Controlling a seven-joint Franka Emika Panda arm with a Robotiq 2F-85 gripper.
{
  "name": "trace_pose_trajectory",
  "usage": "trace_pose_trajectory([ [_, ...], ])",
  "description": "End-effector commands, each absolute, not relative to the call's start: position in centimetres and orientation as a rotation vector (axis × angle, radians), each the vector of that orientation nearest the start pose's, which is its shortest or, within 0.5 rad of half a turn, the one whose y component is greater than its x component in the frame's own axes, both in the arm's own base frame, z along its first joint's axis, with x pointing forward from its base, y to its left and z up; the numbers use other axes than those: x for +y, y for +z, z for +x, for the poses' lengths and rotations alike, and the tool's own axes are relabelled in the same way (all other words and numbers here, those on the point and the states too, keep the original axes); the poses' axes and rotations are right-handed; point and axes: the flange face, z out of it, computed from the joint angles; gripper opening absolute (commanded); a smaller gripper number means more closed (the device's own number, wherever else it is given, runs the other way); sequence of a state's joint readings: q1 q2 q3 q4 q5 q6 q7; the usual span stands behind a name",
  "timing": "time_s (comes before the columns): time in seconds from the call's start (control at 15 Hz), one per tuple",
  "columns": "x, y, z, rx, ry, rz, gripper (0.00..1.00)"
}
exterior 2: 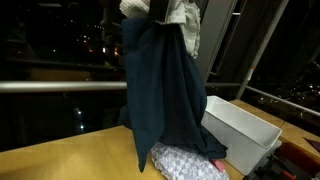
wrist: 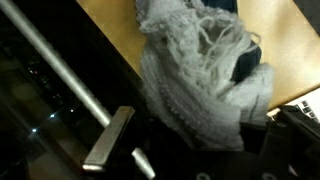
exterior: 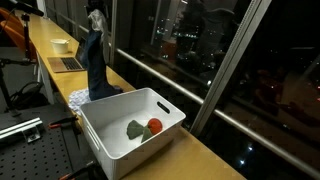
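Exterior views: jaws high, gripping cloth [exterior 2: 165,90]

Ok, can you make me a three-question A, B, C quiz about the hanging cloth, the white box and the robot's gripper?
1. Where are the red thing and the green thing? A in the white box; B on a chair; C on a shelf.
2. What colour is the hanging cloth? A yellow; B dark blue; C pink.
3. How is the gripper? A open and empty; B shut on the hanging cloth; C lying in the box.
Answers: 1 A, both lie on the box's floor. 2 B, it looks dark blue in both exterior views. 3 B, the cloth dangles from its closed jaws.
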State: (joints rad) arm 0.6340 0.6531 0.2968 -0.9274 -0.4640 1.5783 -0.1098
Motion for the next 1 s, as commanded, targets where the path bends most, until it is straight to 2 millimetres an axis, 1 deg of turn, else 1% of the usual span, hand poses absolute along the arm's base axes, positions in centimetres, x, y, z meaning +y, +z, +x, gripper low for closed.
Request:
trace_pose_trajectory([
  [0.0,50.0,52.8,54.1,-1.610,-0.219,-3.001,0.02],
  [0.2,47.1,52.0,56.5,-1.532,-0.198,-3.020,0.02],
  [0.4,43.2,49.8,59.3,-1.422,-0.135,-3.042,0.02],
  [0.6,39.9,46.2,61.7,-1.324,-0.068,-3.039,0.02],
  [0.67,38.8,44.6,62.3,-1.297,-0.041,-3.037,0.02],
  [0.73,37.9,43.4,62.6,-1.273,-0.017,-3.031,0.02],
  [0.93,35.3,39.0,63.0,-1.211,0.055,-3.010,0.02],
])
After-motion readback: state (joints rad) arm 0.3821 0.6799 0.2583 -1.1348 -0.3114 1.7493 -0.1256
